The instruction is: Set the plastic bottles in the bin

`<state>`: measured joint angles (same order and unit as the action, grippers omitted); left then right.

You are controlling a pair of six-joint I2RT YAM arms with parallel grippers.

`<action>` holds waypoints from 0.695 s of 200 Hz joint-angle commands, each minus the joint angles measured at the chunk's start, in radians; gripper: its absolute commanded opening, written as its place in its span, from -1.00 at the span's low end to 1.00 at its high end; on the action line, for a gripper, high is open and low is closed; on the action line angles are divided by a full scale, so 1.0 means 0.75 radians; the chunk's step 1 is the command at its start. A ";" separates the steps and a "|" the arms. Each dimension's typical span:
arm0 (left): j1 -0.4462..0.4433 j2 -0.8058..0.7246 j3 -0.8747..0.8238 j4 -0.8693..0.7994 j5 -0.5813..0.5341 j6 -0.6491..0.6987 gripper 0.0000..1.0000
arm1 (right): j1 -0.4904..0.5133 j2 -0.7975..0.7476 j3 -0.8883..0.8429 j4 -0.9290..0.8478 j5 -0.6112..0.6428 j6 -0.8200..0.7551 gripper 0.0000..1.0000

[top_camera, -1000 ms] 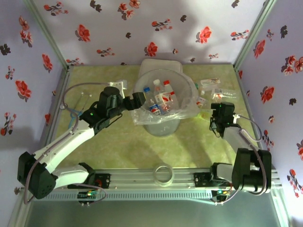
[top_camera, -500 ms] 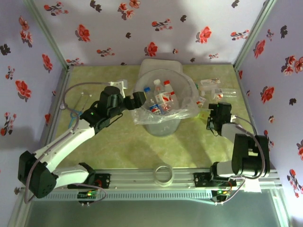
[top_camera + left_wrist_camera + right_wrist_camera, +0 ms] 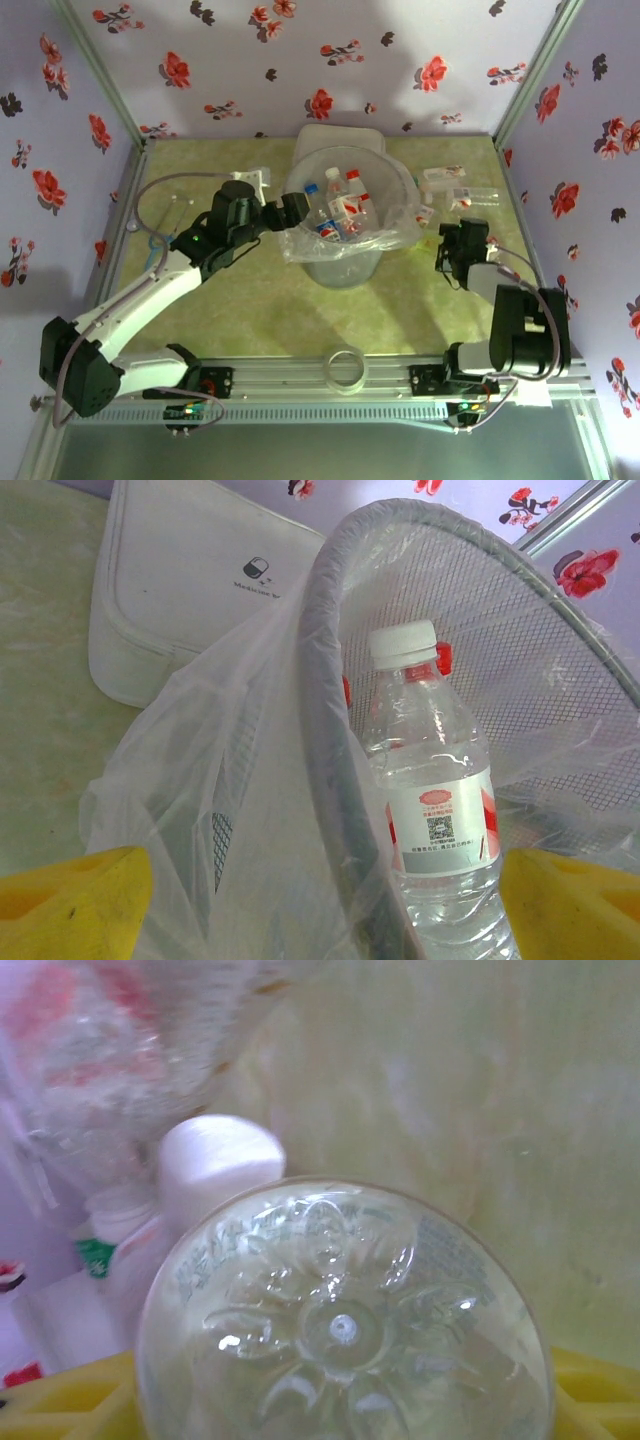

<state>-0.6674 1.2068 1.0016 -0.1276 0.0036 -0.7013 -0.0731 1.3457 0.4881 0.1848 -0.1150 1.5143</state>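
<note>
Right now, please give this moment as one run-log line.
left end effector: open at bin rim | right end effector: around a bottle base, grip unclear | bin: several bottles inside | loose bottles: right of bin

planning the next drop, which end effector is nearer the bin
Left. The left end effector is at the left rim of the bin, straddling it; the right end effector sits off to the bin's right, apart.

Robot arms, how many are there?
2. The left arm reaches to the left rim of the bin. The right arm bends toward the bottles lying on the right.
</note>
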 commanded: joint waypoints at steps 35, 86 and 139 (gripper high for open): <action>0.010 0.038 0.006 -0.066 -0.011 0.024 0.81 | 0.021 -0.443 0.264 -0.561 0.243 -0.461 0.39; 0.010 0.039 0.016 -0.065 -0.009 0.032 0.80 | 0.027 -0.660 0.599 -0.880 0.463 -0.893 0.31; 0.010 0.045 0.033 -0.061 -0.002 0.031 0.80 | 0.053 -0.655 0.929 -0.886 0.340 -1.272 0.31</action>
<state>-0.6674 1.2232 1.0073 -0.1345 0.0036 -0.7010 -0.0502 0.8490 1.0836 -0.4629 0.1864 0.7597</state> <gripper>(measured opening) 0.903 0.656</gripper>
